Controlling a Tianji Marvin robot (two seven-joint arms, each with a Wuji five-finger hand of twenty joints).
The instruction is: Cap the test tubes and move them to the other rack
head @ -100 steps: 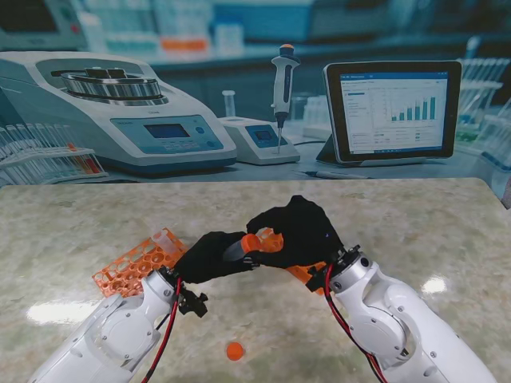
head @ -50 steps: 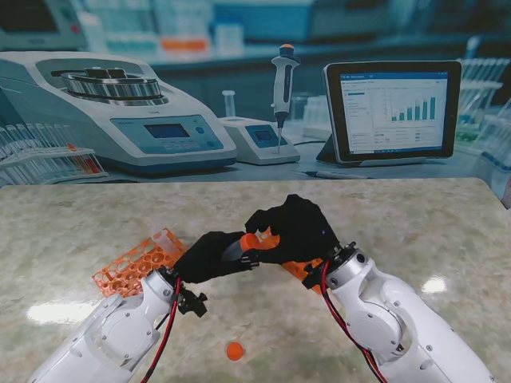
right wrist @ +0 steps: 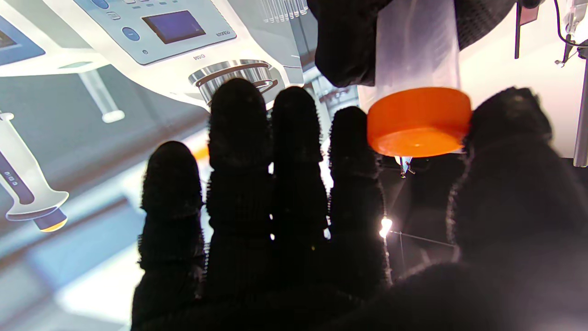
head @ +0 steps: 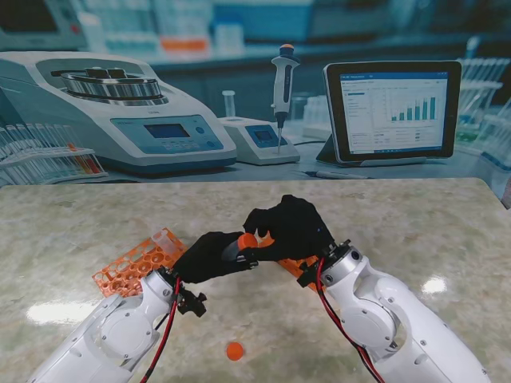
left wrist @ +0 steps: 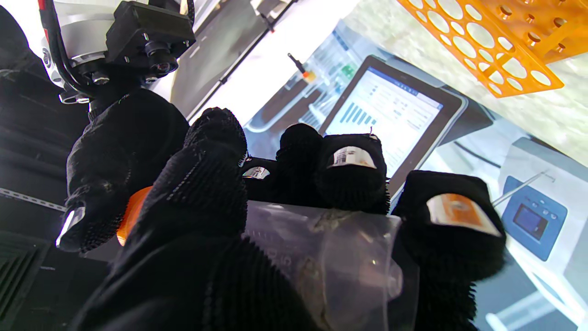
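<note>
Tube (head: 233, 250) and cap (head: 247, 240) are meeting between the two gloved hands, above the marble table (head: 415, 223) and nearer to me than the orange racks. The left hand (head: 209, 257) is wrapping its fingers (left wrist: 351, 177) around the clear tube (left wrist: 321, 257), holding it nearly level with its long axis running left to right, mouth pointing toward the right hand (head: 289, 229). In the right wrist view the orange cap (right wrist: 419, 122) is sitting squarely over the tube's (right wrist: 415, 50) end, pinched between thumb and index finger (right wrist: 353, 151) while the other three fingers are standing straight and spread. So the cap is lying directly along the tube's axis from the left hand, and both hands are touching the assembly. Judging from this, the coming move is turning on that shared axis: the right hand needs to be pressing or twisting the cap straight along it, without tilting. Whether the cap is fully seated cannot be told. A loose orange cap (head: 234, 350) is lying on the table between the arms, nearer to me. One orange rack (head: 132, 267) is sitting left of the left hand; a second rack (head: 299, 270) is mostly hidden behind the right wrist.
</note>
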